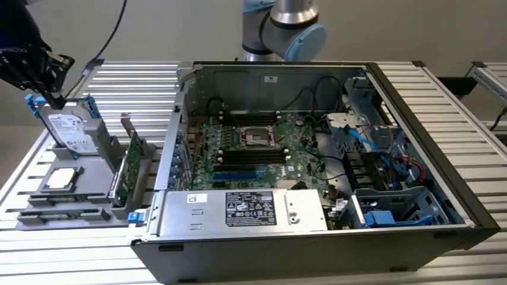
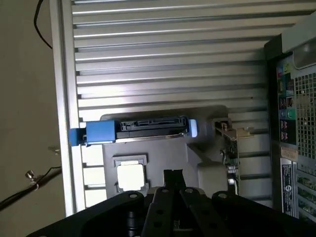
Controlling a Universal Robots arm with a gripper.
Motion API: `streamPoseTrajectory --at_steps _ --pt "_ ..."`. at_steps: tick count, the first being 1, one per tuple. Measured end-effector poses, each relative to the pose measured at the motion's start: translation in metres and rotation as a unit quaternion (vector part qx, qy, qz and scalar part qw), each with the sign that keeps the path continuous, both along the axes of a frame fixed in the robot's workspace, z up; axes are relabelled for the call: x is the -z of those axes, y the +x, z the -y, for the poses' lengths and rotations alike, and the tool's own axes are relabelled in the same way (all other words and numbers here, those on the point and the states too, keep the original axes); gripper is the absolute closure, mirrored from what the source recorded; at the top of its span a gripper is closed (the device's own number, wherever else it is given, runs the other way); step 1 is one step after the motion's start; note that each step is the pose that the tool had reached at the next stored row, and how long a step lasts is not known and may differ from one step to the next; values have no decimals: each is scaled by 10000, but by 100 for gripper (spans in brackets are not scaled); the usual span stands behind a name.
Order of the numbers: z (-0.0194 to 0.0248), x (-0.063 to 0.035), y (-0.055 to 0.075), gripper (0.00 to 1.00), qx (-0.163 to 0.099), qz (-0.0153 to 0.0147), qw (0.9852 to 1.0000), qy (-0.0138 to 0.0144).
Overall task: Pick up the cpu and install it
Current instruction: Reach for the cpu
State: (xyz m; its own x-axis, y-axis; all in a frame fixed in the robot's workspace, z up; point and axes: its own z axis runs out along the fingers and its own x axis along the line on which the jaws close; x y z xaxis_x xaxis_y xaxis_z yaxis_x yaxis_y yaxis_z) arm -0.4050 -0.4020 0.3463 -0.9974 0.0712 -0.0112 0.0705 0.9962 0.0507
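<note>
- Claw (image 1: 54,95) (image 2: 173,175): black, fingers drawn together to a narrow point, with nothing seen gripped between them. It hung over the grey holder at the exterior view's left, tips near the top edge of the hard drive; whether they touched it could not be told.
- Hard drive (image 1: 70,132) (image 2: 148,127): silver rectangle with a white label, stood on edge in a slot of the holder, blue plastic rails on its sides.
- Cpu (image 1: 63,178) (image 2: 131,177): small flat square chip with a dull silver top. It lay flat in a square recess of the holder, beside the foot of the hard drive, ungripped and below the level of the claw; in the wrist view it sat just beside the fingertips.
- Grey holder (image 1: 99,135) (image 2: 197,163): moulded grey tray resting on the tabletop and carrying the drive, the chip and the cards.
- Circuit cards (image 1: 127,169) (image 2: 229,153): long and green, one stood on edge on the holder's side towards the computer case, another lay flat along the holder's near edge.
- Tabletop (image 1: 135,77) (image 2: 173,49): ribbed aluminium slats.
- Computer case (image 1: 467,196) (image 2: 296,148): black tower laid on its side with the panel off, just beside the holder.
- Motherboard (image 1: 237,160): green, flat inside the case, with a metal-framed socket (image 1: 257,138) near its middle, well apart from the chip.
- Power supply (image 1: 246,211): silver box with a label, along the case's near edge.
- Arm (image 1: 285,27): grey and blue joint behind the case.
</note>
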Motion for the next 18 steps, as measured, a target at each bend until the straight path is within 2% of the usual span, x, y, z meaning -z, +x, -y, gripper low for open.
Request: streamPoseTrajectory --at_steps 4,10,13,18 --pt "31 48 -138 89 0 -22 10000 0" --pt "128 102 -236 89 -3 -73 10000 0" --pt "159 129 -270 89 -7 -116 9999 0" --pt "197 179 -315 89 -22 -207 9998 0"
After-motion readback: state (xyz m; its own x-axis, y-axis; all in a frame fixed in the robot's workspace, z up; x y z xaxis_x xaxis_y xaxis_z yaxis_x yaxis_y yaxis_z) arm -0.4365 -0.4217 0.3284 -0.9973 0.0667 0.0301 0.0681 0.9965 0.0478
